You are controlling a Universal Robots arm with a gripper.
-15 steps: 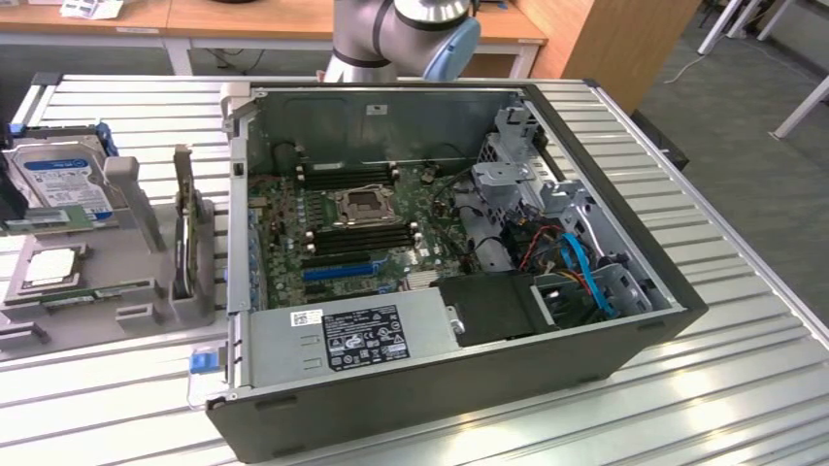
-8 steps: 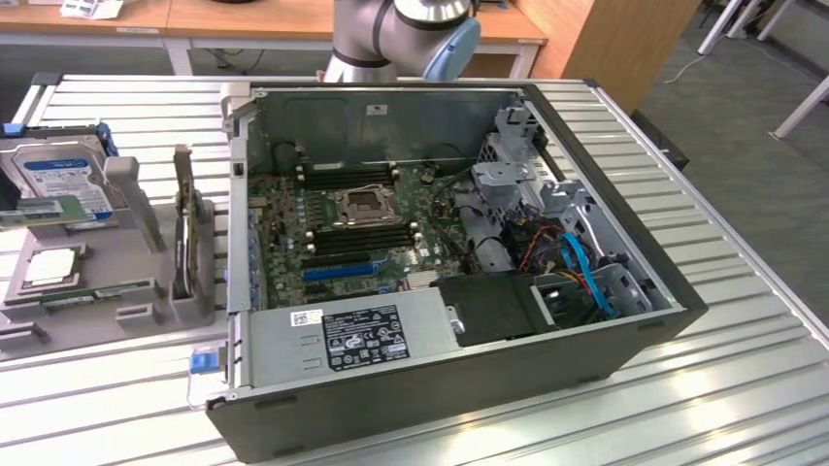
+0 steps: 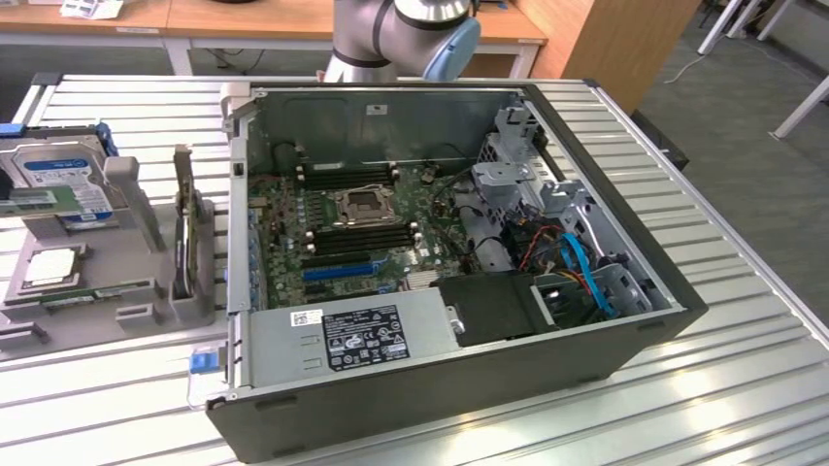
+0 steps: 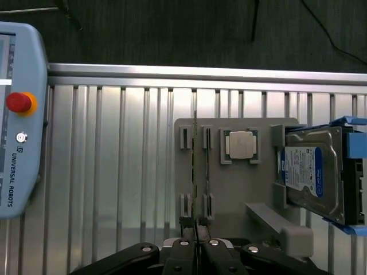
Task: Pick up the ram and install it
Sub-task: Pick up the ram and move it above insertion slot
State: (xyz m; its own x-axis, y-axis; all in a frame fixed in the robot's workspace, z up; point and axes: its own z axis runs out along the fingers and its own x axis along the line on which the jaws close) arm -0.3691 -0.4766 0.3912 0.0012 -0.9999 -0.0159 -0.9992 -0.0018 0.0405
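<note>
One ram (image 4: pixel 195 172) stands on its long edge in the slotted holders of a grey fixture (image 4: pixel 229 189), so from above it shows as a thin dark line. My gripper (image 4: pixel 196 247) hovers well above one end of it with its black fingers shut on another ram. In the exterior view the standing ram (image 3: pixel 97 291) is a narrow green strip at the near side of the fixture, left of the open computer case (image 3: pixel 622 320). The motherboard's black memory slots (image 3: pixel 369 238) lie beside the processor socket.
On the fixture sit a blue-labelled hard drive (image 4: pixel 309 172) and a square silver processor (image 4: pixel 239 143). A teach pendant (image 4: pixel 17 120) with a red button lies on the ribbed aluminium table (image 4: pixel 114 172). The arm's base (image 3: pixel 402 29) stands behind the case.
</note>
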